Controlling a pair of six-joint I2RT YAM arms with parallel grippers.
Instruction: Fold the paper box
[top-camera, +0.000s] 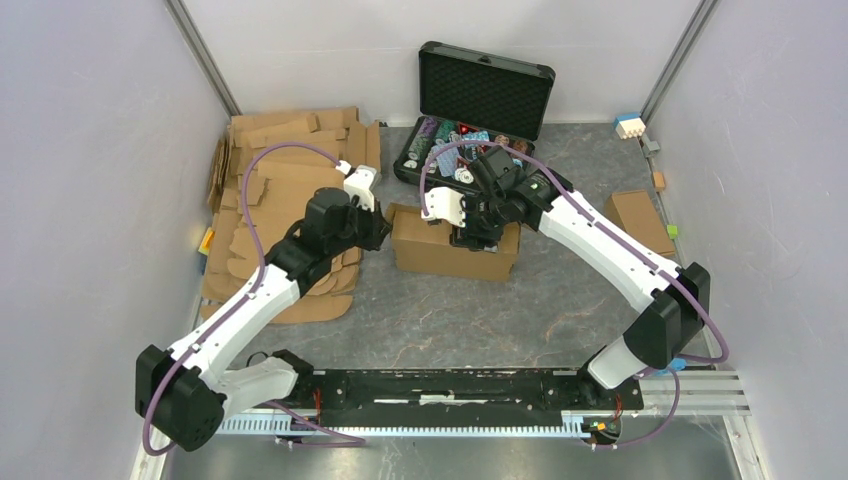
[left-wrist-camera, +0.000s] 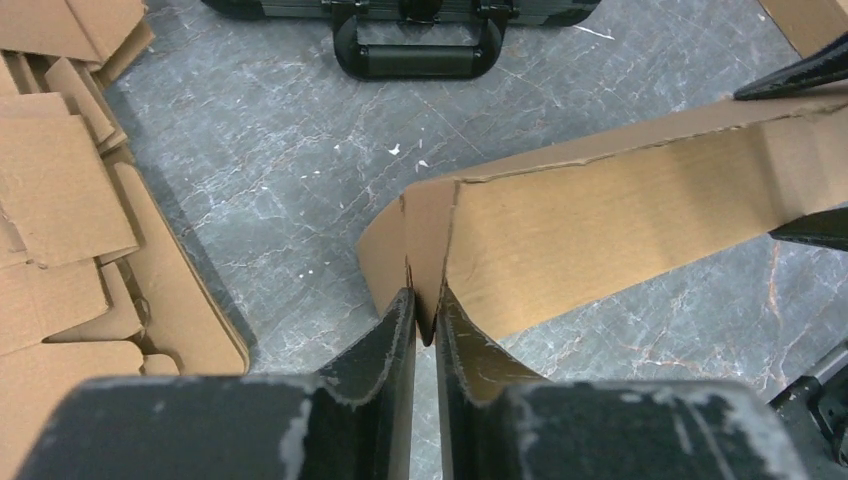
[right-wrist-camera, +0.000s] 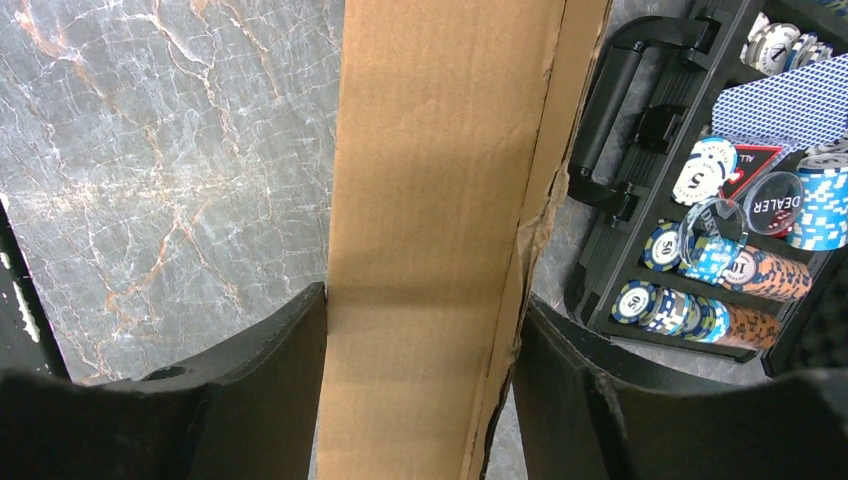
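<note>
Grey marbled table (top-camera: 420, 310), white walls. Left gripper (left-wrist-camera: 425, 318), nearly closed, pinches the box (top-camera: 440, 250) at its end flap. Right gripper (right-wrist-camera: 422, 305), wide, clamps the box's body across its width. Box is held up over mid-table, 6 o'clock of the case (top-camera: 485, 95), long axis 9-to-3. Light, stiff, easily creased: hold by flap edges.

You have two arms in view, so two grippers: the left gripper (left-wrist-camera: 425, 305) and the right gripper (right-wrist-camera: 420, 300). On or above the tabletop (top-camera: 440, 320) you can count one paper box (top-camera: 440, 255), one open black case (top-camera: 485, 85), one smaller cardboard box (top-camera: 638, 220), and one heap of flat cardboard sheets (top-camera: 290, 160) (too overlapped to count singly).
</note>
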